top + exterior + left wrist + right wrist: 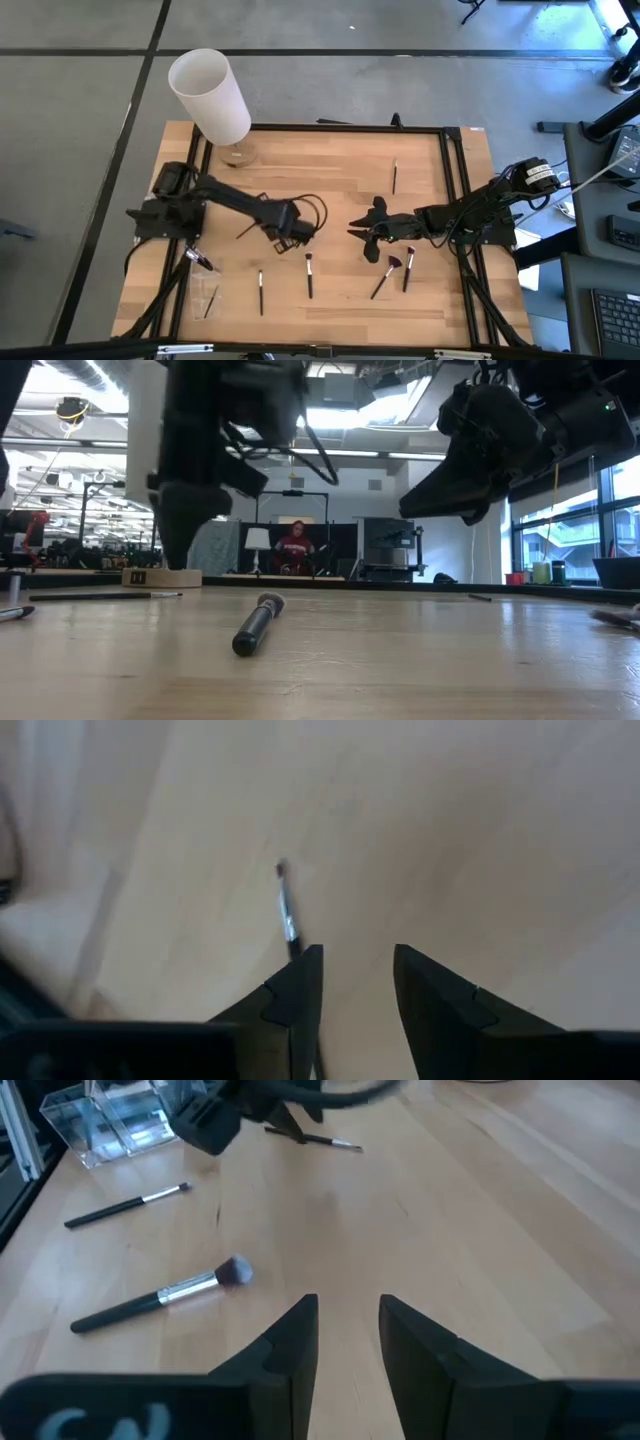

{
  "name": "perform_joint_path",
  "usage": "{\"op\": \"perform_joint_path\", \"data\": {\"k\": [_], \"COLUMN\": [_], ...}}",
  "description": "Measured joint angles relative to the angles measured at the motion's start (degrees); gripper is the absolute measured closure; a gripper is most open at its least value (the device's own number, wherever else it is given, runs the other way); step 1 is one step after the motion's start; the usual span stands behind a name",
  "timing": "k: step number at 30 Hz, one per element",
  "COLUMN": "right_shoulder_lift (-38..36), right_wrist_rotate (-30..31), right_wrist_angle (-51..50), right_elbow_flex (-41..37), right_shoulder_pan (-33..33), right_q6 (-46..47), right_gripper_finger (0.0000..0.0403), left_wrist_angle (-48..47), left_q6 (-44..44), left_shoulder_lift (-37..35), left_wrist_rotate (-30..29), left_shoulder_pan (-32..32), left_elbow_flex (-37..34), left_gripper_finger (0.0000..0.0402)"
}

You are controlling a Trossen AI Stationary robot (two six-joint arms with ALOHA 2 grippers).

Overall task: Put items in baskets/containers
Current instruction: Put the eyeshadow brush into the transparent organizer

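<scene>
Left gripper (258, 226) hangs mid-frame over a thin brush (246, 230), jaws partly apart, nothing held, so it looks like the pick-up step. Next it needs to straddle the handle and close. Clear container (205, 292) sits lower left; right gripper (362, 238) waits centre-right, empty, part open.

Both arms are matte black, looped with black cables, ending in blunt, wedge-shaped black fingers (290, 1342).

Pale striped wood tabletop (340, 170); black-handled brushes (309, 275) with silver ferrules (one tuft perhaps greyish-purple); white cylinder (210, 95); clear colourless container (115, 1125); dark claws (348, 1325).
</scene>
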Motion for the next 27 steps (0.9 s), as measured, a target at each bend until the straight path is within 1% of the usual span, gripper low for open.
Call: {"op": "perform_joint_path", "data": {"k": [4, 9, 11, 15, 18, 20, 23, 27], "right_shoulder_lift": [0.00, 0.00, 0.00, 0.00, 0.00, 0.00, 0.01, 0.00], "right_wrist_rotate": [-0.17, -1.50, -1.60, -3.74, -4.02, -4.01, -3.94, -3.94], "right_wrist_angle": [-1.06, -1.94, -2.40, -2.51, -2.39, -2.12, -1.42, 0.04], "right_elbow_flex": [0.00, 0.00, 0.00, 0.00, 0.00, 0.00, 0.00, 0.02], "right_shoulder_pan": [0.00, -0.04, -0.04, -0.07, -0.07, -0.07, -0.29, -0.85], "right_q6": [-0.23, -0.26, -0.19, 0.08, 0.22, 0.22, 0.22, 0.20], "right_gripper_finger": [0.0295, 0.0295, 0.0295, 0.0295, 0.0295, 0.0295, 0.0295, 0.0295], "left_wrist_angle": [0.48, 1.43, 4.28, 14.40, 23.22, 27.02, 29.11, 29.30], "left_q6": [4.05, 8.32, 9.63, 10.41, 9.33, 9.10, 9.04, 8.47], "left_shoulder_lift": [0.04, -3.14, -5.84, -13.30, -19.08, -22.18, -25.05, -25.36], "left_wrist_rotate": [0.70, -0.79, 0.20, 5.28, 5.97, 6.09, 7.06, 7.14], "left_shoulder_pan": [3.32, 5.17, 5.76, 7.77, 8.91, 9.33, 9.67, 10.23], "left_elbow_flex": [0.00, -0.97, -4.07, -14.88, -22.33, -26.10, -29.97, -33.51], "left_gripper_finger": [0.0283, 0.0281, 0.0281, 0.0281, 0.0281, 0.0281, 0.0281, 0.0281]}}
